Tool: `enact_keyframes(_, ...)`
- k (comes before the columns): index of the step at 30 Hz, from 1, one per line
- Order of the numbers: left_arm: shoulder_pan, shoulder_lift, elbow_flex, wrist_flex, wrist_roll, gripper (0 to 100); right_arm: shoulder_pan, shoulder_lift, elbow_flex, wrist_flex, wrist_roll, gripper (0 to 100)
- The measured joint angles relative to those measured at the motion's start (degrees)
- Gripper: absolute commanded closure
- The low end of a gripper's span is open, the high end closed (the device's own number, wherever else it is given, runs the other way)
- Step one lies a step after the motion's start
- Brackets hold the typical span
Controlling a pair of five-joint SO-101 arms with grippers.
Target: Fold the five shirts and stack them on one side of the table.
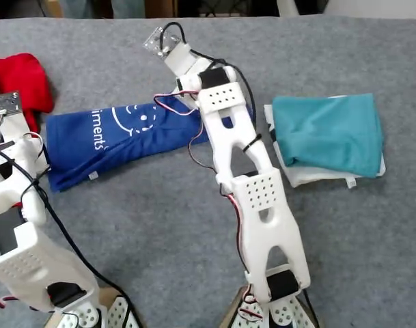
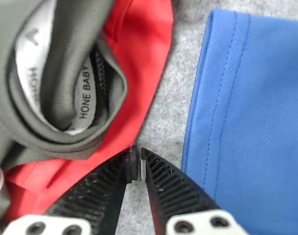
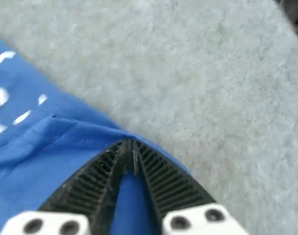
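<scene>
Where right hand (image 3: 132, 148) pinches, mesh shirt (image 3: 41, 169) seemingly puckers.

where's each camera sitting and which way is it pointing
High view: fixed above the table, looking down; left arm and right arm show, with the blue shirt, red shirt and a teal shirt.
Left wrist view: on the left arm, looking down past its shut left pincer at the gap between red and blue shirts.
Right wrist view: on the right arm, looking past the right pincer, shut on the blue shirt's edge.
Shared: all three show the blue shirt.
</scene>
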Motion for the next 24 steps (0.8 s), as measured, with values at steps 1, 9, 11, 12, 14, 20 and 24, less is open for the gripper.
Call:
enact_keyframes(1, 0.00, 0.00, 0.00, 0.00, 0.00, 95, -0.26, -0.26, -1.67, 3.34, 0.62, 98.4)
enact_keyframes(9, 0.00, 0.00, 0.00, 0.00, 0.00, 95, 0.26, -0.53, -12.13, 24.53, 4.57, 98.4)
enact_keyframes(11, 0.00, 0.00, 0.00, 0.00, 0.00, 95, 0.88, -0.53, -12.57, 27.87, 4.66, 98.4)
enact_keyframes(12, 0.00, 0.00, 0.00, 0.00, 0.00, 95, 1.32, -0.53, -12.57, 28.40, 4.66, 98.4)
enact_keyframes(14, 0.00, 0.00, 0.00, 0.00, 0.00, 95, 2.46, -0.09, -12.13, 28.40, 4.66, 98.4)
enact_keyframes(20, 0.00, 0.00, 0.00, 0.00, 0.00, 95, 4.31, 7.56, -10.99, 28.75, 4.66, 98.4)
enact_keyframes(24, 0.00, 0.00, 0.00, 0.00, 0.00, 95, 4.31, 9.41, -11.08, 31.03, 4.66, 98.4)
